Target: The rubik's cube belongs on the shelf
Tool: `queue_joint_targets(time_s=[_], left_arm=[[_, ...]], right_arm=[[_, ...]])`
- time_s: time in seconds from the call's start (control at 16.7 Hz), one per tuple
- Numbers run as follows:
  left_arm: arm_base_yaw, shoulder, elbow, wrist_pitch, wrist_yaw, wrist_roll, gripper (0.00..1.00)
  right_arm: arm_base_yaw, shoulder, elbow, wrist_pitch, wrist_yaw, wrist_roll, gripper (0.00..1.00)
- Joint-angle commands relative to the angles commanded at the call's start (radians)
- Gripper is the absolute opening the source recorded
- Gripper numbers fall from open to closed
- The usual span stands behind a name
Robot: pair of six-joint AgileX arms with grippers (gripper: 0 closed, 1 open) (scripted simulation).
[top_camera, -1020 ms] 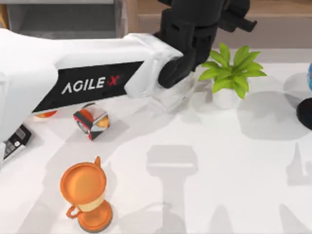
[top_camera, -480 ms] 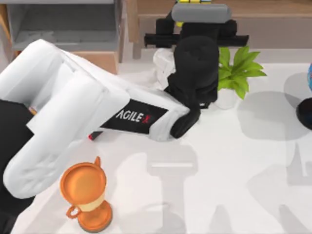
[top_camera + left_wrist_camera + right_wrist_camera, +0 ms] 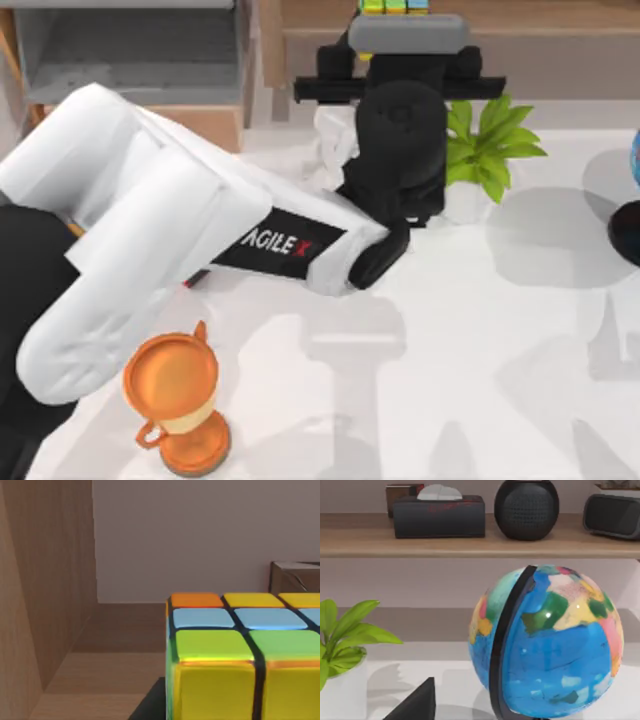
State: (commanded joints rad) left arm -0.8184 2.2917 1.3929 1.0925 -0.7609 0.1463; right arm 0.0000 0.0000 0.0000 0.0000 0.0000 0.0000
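The rubik's cube point(image 3: 395, 5), tiled green, yellow and blue, peeks out at the back edge of the top view over the wooden shelf point(image 3: 560, 15). My left gripper point(image 3: 402, 18) reaches over the shelf's grey-brown front panel and is shut on the cube, mostly hidden under its own wrist. In the left wrist view the rubik's cube point(image 3: 240, 650) sits very near, above the shelf board point(image 3: 100, 680) and close to a wooden side wall point(image 3: 45, 580). My right arm is parked at the right; one fingertip point(image 3: 417, 705) shows in its wrist view, the gripper open.
A potted plant point(image 3: 490, 150) stands just right of the left arm's wrist. A globe point(image 3: 630, 200) is at the right edge, an orange trophy point(image 3: 175, 400) at the front left, a grey-lined box compartment point(image 3: 130, 50) at the back left. A tissue box point(image 3: 439, 516) and speaker point(image 3: 526, 509) sit on the shelf.
The left arm came down and reached to the shelf with the cube, covering the glossy cube on the table. In the last half second it barely shifted; slightly more of the cube shows.
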Motion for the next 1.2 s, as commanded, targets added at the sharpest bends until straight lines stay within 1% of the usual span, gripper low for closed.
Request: queue_joint_targets(time_s=[0.24,0.72,0.84,1.08,1.2], left_arm=[[0.027,0.047,0.1,-0.055,0.025,-0.007,0.0],[0.119,0.212,0.436,-0.246,0.115,-0.033,0.0],[0.13,0.233,0.477,-0.27,0.127,-0.037,0.0],[0.132,0.236,0.484,-0.274,0.128,-0.037,0.0],[0.132,0.236,0.484,-0.274,0.128,-0.037,0.15]], right_arm=[[0.0,0.0,0.0,0.0,0.0,0.0,1.0],[0.0,0.0,0.0,0.0,0.0,0.0,1.0],[0.0,0.0,0.0,0.0,0.0,0.0,1.0],[0.0,0.0,0.0,0.0,0.0,0.0,1.0],[0.0,0.0,0.0,0.0,0.0,0.0,1.0]])
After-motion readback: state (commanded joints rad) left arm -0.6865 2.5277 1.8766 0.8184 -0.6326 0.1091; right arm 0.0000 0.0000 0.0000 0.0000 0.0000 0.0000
